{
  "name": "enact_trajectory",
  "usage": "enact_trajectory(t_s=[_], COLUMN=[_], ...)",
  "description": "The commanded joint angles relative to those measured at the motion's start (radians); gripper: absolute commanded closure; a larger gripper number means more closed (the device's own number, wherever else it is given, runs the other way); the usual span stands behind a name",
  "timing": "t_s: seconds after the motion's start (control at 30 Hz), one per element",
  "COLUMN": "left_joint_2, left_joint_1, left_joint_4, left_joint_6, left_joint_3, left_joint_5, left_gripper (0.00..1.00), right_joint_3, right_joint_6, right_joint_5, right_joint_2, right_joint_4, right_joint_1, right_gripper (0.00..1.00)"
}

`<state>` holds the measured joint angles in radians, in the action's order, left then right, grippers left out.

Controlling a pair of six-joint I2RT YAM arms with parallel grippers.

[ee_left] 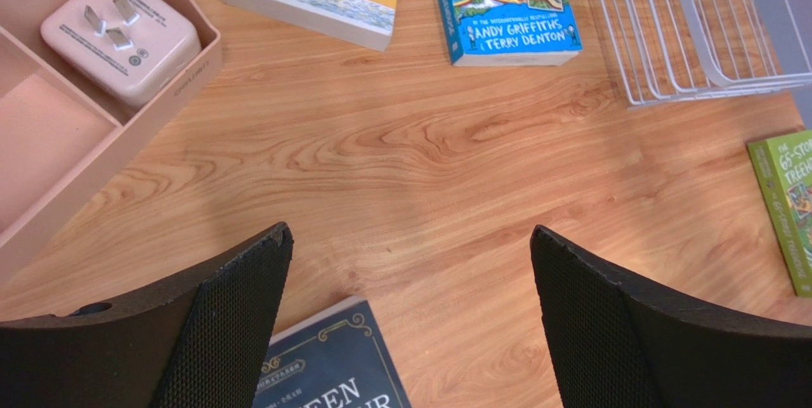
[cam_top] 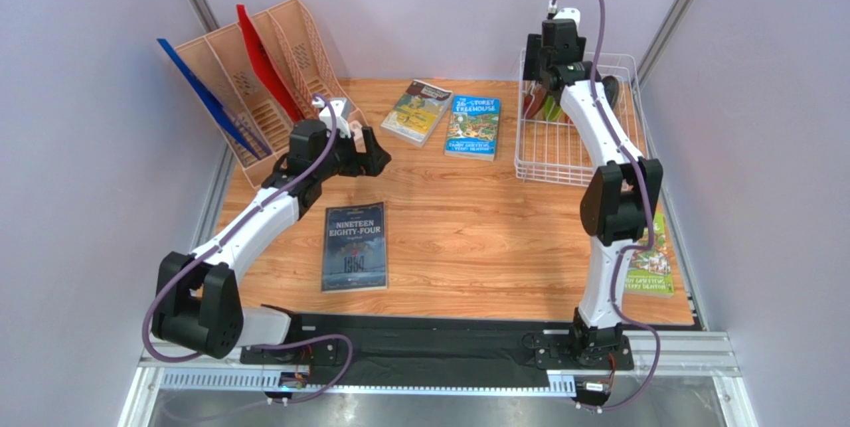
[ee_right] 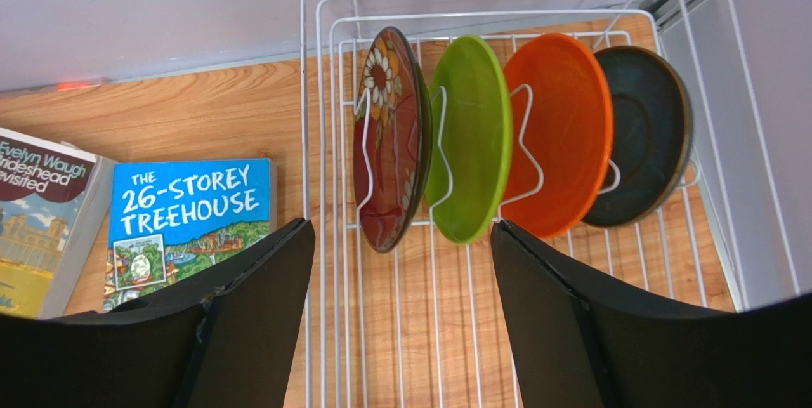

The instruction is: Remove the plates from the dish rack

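- Plates (ee_right: 477, 170): all four stand on edge between the tines of the dish rack (cam_top: 552, 148), at the far right corner of your table (cam_top: 469, 238). In the right wrist view, left to right, they are the dark red floral plate (ee_right: 386, 141), lime green plate (ee_right: 467, 94), orange plate (ee_right: 558, 122) and dark grey-teal plate (ee_right: 643, 132).
- Your right gripper (ee_right: 402, 237) hangs over the rack, jaws apart and grasping nothing, with the red plate's lower edge between them.
- Your left gripper (ee_left: 410, 232) is spread wide and empty above bare wood, near the Nineteen Eighty-Four book (cam_top: 355, 246).

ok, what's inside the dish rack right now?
In the dish rack, standing on edge: red floral plate, green plate, orange plate, dark plate. Each hides part of the next.
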<state>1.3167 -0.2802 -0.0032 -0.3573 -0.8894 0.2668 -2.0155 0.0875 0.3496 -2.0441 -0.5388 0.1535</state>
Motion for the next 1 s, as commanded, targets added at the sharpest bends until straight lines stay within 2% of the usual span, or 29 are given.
enact_trajectory(t_s=[0.0,0.1,0.17,0.5,0.7,0.73,0.83,0.9,0.93,0.97], left_joint_2=[0.021,0.039,0.053,0.099,0.116,0.118,0.121,0.121,0.122,0.122], left_joint_1=[-0.017,-0.02,-0.02,-0.022,-0.02,-0.02,-0.02,-0.02,-0.02,-0.02], left_joint_4=[0.074,0.072,0.071,0.066,0.072,0.072,0.074,0.072,0.074,0.075], left_joint_6=[0.024,0.034,0.043,0.055,0.058,0.058,0.061,0.06,0.057,0.057], left_joint_3=[-0.051,-0.054,-0.057,-0.083,-0.08,-0.079,-0.077,-0.079,-0.079,-0.077], left_joint_5=[-0.064,-0.066,-0.069,-0.078,-0.081,-0.086,-0.092,-0.094,-0.094,-0.094], left_gripper=[0.0,0.0,0.0,0.0,0.0,0.0,0.0,0.0,0.0,0.0], right_joint_3=[-0.147,-0.195,-0.212,-0.273,-0.279,-0.279,-0.292,-0.304,-0.307,-0.308], right_joint_6=[-0.019,-0.017,-0.019,-0.005,-0.028,-0.032,-0.045,-0.052,-0.055,-0.063], right_joint_5=[0.014,0.028,0.04,0.028,0.003,-0.015,-0.026,-0.021,-0.015,-0.009], right_joint_2=[-0.096,-0.151,-0.175,-0.289,-0.35,-0.353,-0.373,-0.383,-0.383,-0.384], right_joint_4=[-0.019,-0.026,-0.029,-0.035,-0.015,-0.006,-0.004,-0.004,-0.006,-0.007], right_joint_1=[-0.006,-0.011,-0.012,-0.04,-0.046,-0.046,-0.046,-0.046,-0.046,-0.046], right_gripper=[0.27,0.28,0.34,0.33,0.4,0.45,0.52,0.65,0.76,0.81])
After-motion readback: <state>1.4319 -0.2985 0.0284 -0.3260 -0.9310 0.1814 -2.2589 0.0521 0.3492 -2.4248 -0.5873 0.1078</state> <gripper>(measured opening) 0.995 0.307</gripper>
